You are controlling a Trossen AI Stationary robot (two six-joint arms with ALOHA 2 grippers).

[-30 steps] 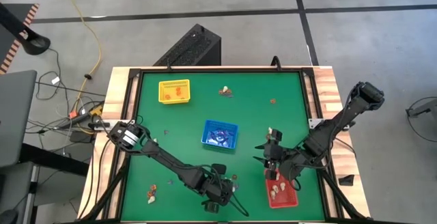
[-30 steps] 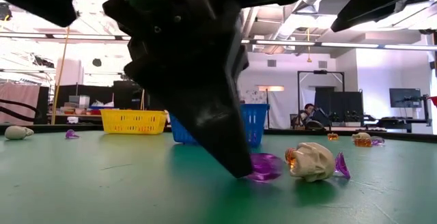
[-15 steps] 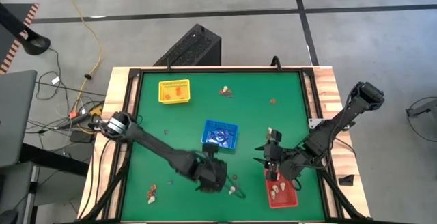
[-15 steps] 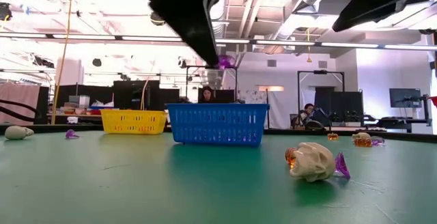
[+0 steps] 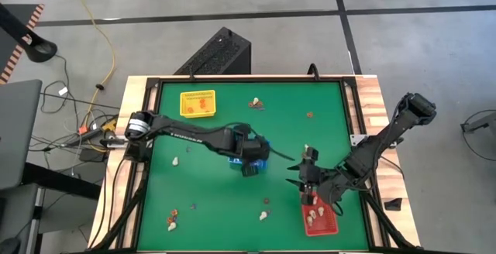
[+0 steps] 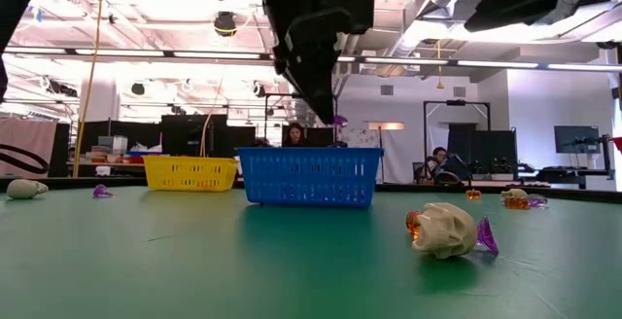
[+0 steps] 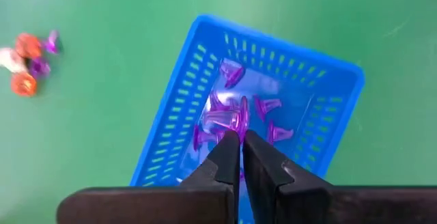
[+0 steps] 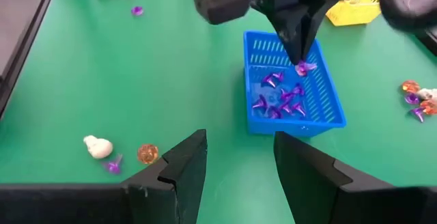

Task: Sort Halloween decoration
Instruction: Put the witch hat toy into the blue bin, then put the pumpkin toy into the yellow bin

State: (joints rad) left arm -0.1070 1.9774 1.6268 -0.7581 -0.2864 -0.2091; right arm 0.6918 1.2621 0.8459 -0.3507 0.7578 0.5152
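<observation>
Trinket (image 8: 303, 67) in purple is now pinched in your left gripper (image 7: 241, 136), hanging just above the blue tray (image 5: 262, 163). A second ago those fingers were down on the mat at the near edge, closing on it beside the cream skull (image 6: 445, 228); half a second ago the arm was already swinging up and inward. So the pick held and the carry is done. By my reading you only need to open the jaws to land it with the other purple pieces (image 7: 268, 106) lying in that tray.

Check the drop line in the left wrist view: the trinket (image 6: 337, 121) sits well inside the tray's rim, over the other purple pieces, so it should land in the tray.

Your right gripper (image 8: 239, 173) waits with fingers part open, empty, beside the red tray (image 5: 321, 225), which holds a few cream pieces.

The held trinket is small, glossy, translucent and cone-like, with little to grip; most of it shows past the fingertips. More decorations remain loose: an orange one (image 8: 147, 154) by the skull, a purple one (image 6: 102, 192) far left, and small clusters along the mat's edges. The yellow tray (image 5: 198, 104) holds orange pieces.
</observation>
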